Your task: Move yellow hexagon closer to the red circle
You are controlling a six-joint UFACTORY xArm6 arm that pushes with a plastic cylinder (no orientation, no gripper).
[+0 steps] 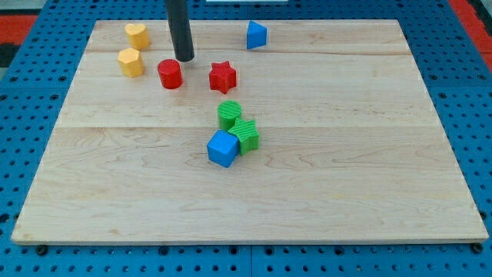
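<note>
The blue cube-shaped block point(223, 148) is seen nearest the view's bottom on the pale wooden board point(346, 192), touched by a green ribbed block point(246, 135), with a second green block point(228, 114) just above them. Further up, a red star block point(222, 76) and the red circle block point(170, 74) are set apart; the dark rod's tip point(184, 58) is placed just above-right of the circle. No fingers are carried by the rod. The yellow hexagon block point(131, 62) lies near the circle's left, below a yellow heart-like block point(137, 35). A blue triangular block point(256, 35) is found toward the top
</note>
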